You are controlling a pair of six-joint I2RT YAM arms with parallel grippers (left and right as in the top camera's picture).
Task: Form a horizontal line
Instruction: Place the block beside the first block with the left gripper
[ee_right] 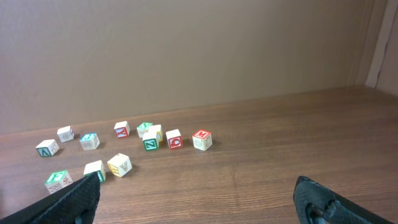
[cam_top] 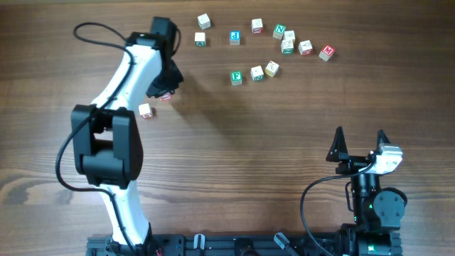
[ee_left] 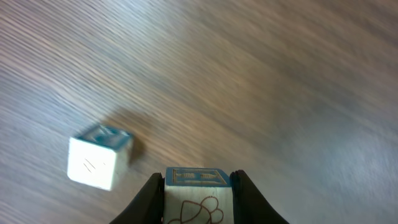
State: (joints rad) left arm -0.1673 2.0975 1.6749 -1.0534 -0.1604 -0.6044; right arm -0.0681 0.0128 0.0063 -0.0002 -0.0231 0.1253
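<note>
One cube (ee_left: 198, 200) sits clamped between the left fingers (ee_left: 148, 200), held near a loose cube (ee_left: 99, 157) on the surface (ee_left: 280, 74), presumably so the two can join edge to edge. No line exists yet; we judge it starts here, left of the scattered cubes (cam_top: 287, 44). We note the right fingers (ee_right: 71, 200) spread wide, parked clear.

Horizontal line (cam_top: 306, 48) of three pale letter cubes, green and red marks, slightly gapped, table's far side
</note>
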